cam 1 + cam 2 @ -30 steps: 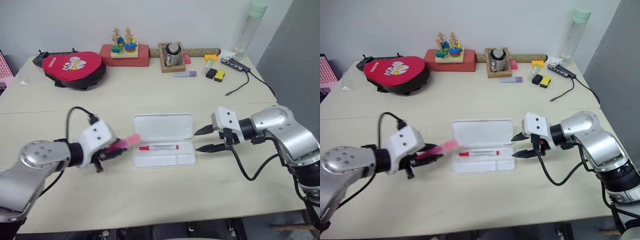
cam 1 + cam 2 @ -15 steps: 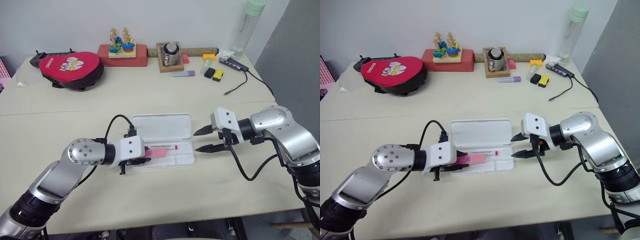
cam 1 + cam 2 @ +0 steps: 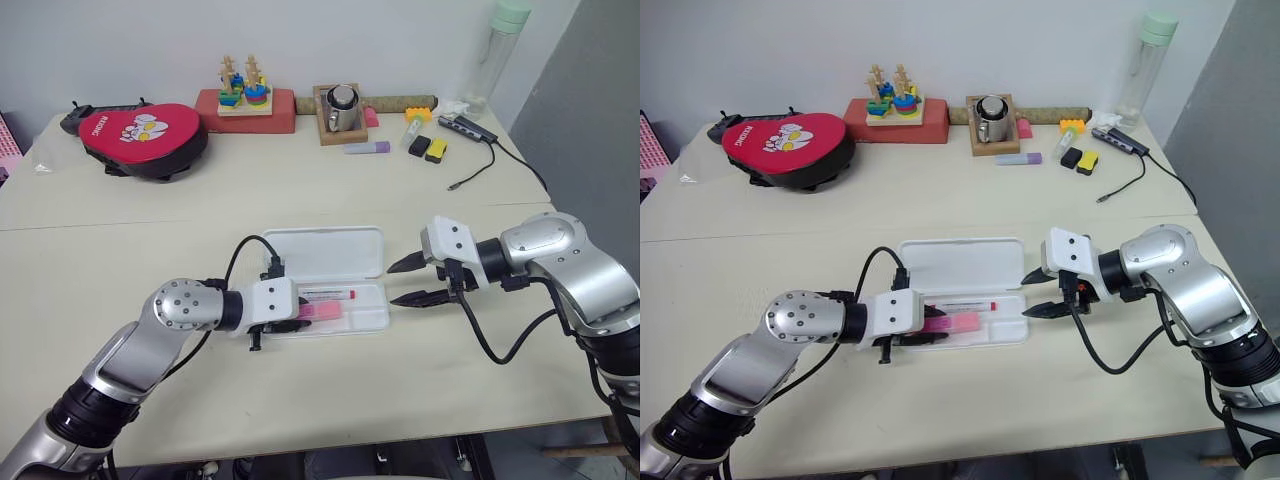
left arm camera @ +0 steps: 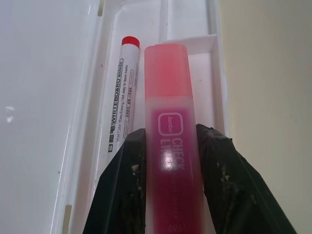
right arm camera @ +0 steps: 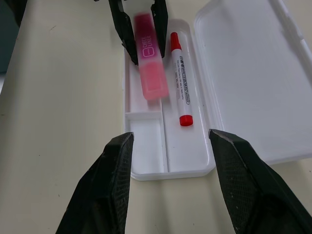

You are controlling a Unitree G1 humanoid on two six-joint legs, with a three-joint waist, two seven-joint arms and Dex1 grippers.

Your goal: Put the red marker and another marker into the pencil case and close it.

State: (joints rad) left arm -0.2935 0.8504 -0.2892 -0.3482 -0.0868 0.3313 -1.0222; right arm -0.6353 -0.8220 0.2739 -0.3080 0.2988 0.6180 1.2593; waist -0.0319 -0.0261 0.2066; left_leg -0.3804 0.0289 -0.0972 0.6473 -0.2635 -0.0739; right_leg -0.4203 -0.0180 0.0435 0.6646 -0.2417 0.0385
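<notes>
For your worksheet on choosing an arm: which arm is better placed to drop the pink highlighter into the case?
Left. Its gripper already holds the highlighter over the open case, beside the red marker. The right gripper is open and empty, just off the case's end.

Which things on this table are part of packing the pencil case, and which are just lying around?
Part of the job:
red marker, lying in the tray
pink highlighter, held by the left gripper
pencil case, lid open

Lying about:
red pouch
stacking toy
metal mug
purple highlighter
bottle
</notes>
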